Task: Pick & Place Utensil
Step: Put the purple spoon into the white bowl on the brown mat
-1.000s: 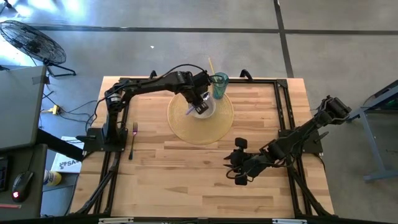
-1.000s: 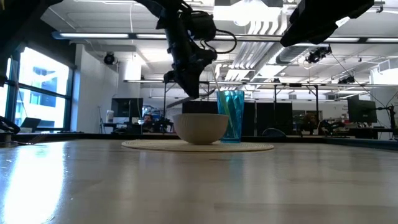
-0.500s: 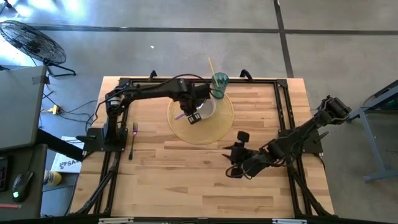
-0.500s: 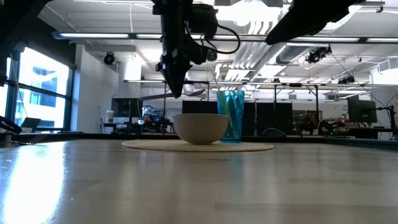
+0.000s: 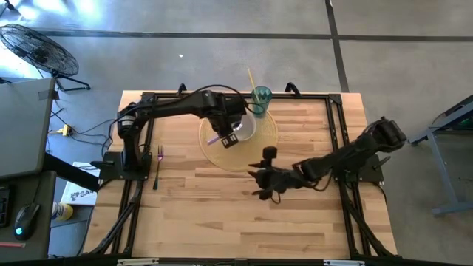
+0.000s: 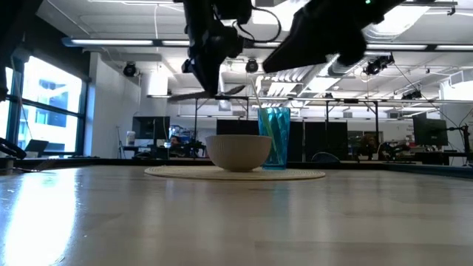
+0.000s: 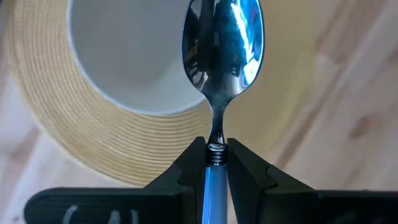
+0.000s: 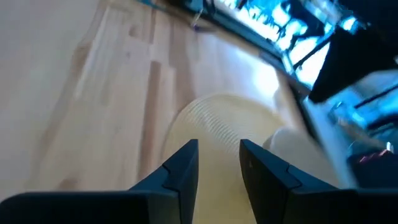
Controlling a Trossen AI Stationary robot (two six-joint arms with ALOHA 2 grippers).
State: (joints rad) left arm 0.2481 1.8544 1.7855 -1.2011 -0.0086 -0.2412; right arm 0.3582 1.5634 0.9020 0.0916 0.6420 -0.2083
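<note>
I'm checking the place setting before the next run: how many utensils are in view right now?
2. A spoon is clamped in the left gripper above the bowl and round mat. A fork lies on the table near the left arm's base.

Light butcher-block wooden table (image 5: 222, 207) ringed by a black metal frame (image 5: 336, 125).

A round woven straw placemat (image 5: 259, 151) lies on the far middle of the table. A white bowl (image 6: 238, 151) and a teal translucent glass tumbler (image 5: 261, 96) stand on the mat, the tumbler at its far edge. A metal fork with a purple handle (image 5: 158, 165) lies on the bare wood near the left edge, well apart from the mat.
</note>
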